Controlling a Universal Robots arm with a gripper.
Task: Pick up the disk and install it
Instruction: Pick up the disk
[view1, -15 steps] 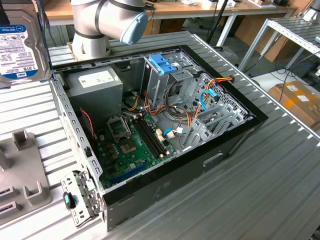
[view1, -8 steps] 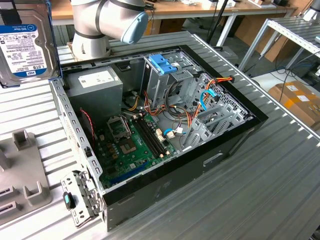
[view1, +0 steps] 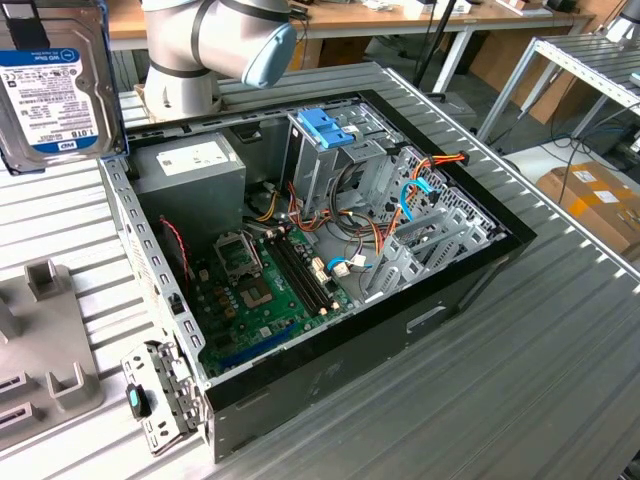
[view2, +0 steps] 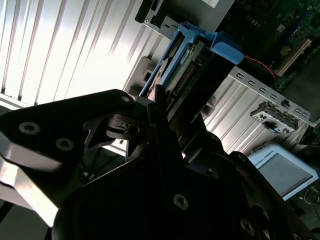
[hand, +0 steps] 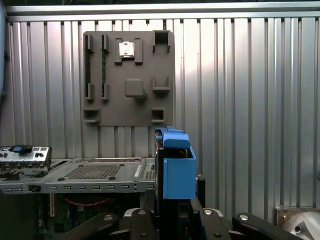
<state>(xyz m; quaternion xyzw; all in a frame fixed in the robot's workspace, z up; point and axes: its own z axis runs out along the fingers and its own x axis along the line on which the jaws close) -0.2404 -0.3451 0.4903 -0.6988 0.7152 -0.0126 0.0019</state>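
Observation:
The disk (view1: 55, 85), a silver hard drive with a white-and-blue label and light-blue rails, hangs in the air at the exterior view's upper left, above the table and beside the open computer case (view1: 470, 270). In both wrist views my gripper (hand: 172, 202) is shut on the disk (hand: 177, 170), which stands edge-on between the dark fingers (view2: 150, 120). Its blue carrier (view2: 200, 47) and connector edge stick out past the fingertips. The case's rim lies just beyond the disk in the first wrist view.
Inside the case are a grey power-supply box (view1: 190, 165), a metal drive cage with a blue handle (view1: 325, 125), the motherboard (view1: 260, 290) and loose cables. A grey fixture plate (view1: 40, 350) lies on the ribbed metal table at the exterior view's left.

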